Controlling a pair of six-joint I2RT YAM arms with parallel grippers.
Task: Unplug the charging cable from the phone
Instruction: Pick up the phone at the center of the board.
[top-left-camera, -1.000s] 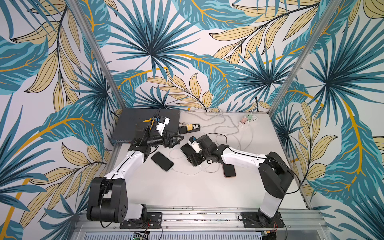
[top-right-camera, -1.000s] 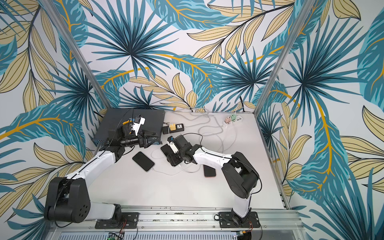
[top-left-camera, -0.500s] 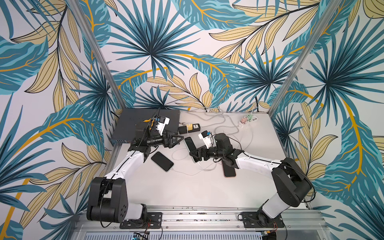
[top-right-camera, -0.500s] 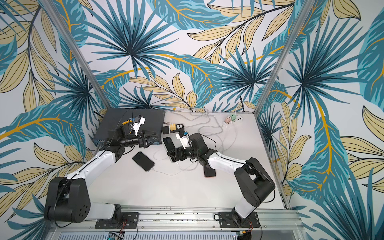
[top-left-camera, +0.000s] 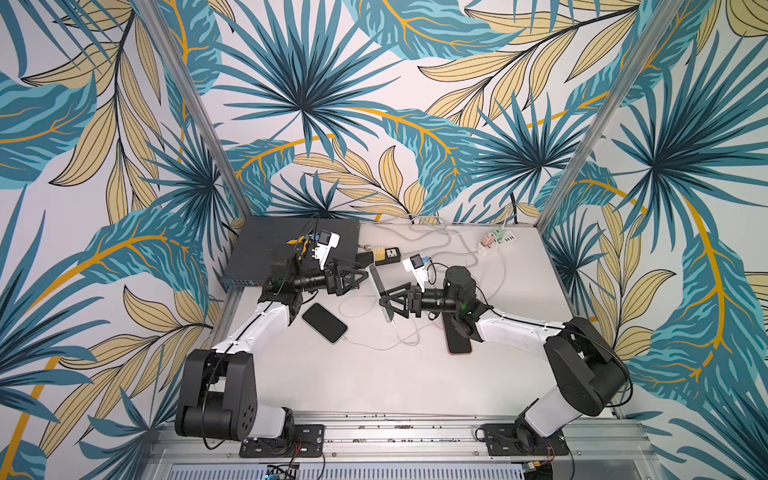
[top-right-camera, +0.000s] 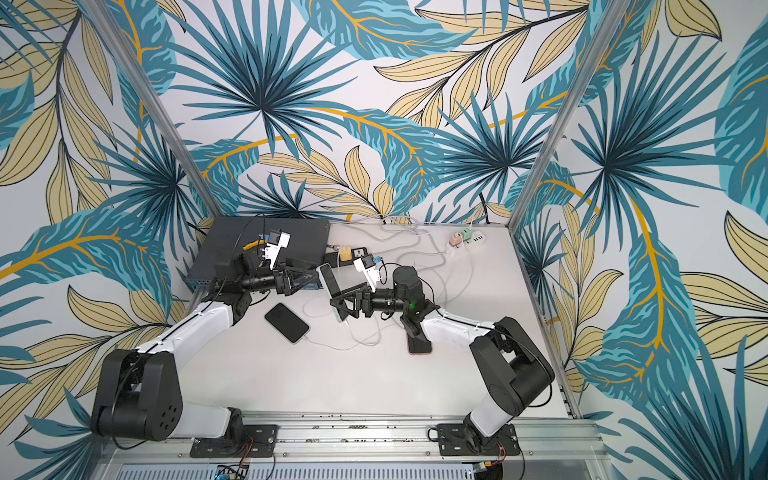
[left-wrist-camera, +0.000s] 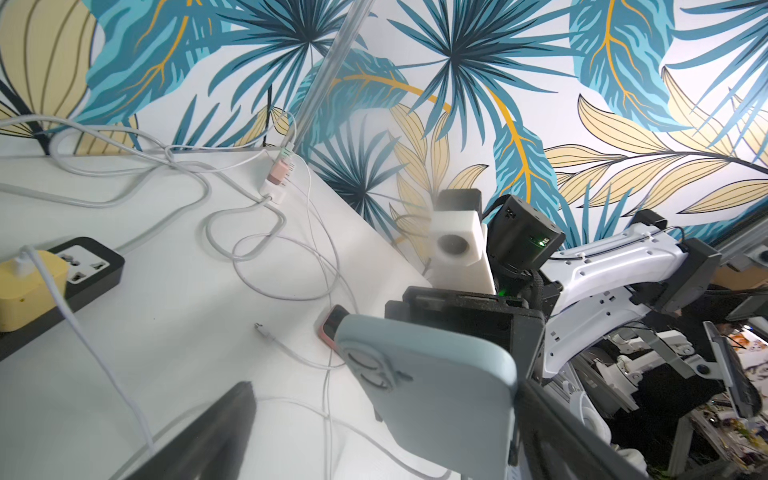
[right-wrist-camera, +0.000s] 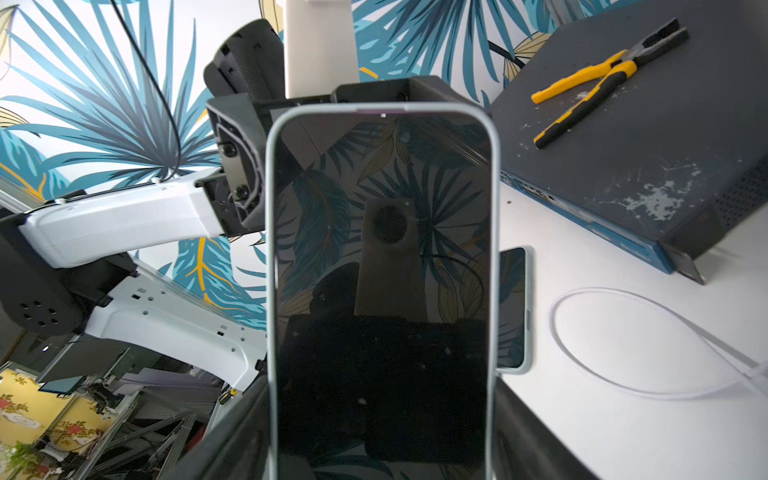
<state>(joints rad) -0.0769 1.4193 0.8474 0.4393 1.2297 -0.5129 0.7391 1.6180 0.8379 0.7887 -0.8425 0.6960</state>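
The right gripper (top-left-camera: 388, 300), clamping the phone (top-left-camera: 376, 279) by its edges, is raising it off the table (top-left-camera: 374, 382), upright before the wide-open left gripper (top-left-camera: 362, 277). The cable (top-left-camera: 400, 333) is dangling from its lower end, seemingly plugged in, so the pull is now looking possible.

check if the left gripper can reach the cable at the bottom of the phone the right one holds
Probably yes: the left gripper is open beside the phone, and the cable hangs clear off its end.
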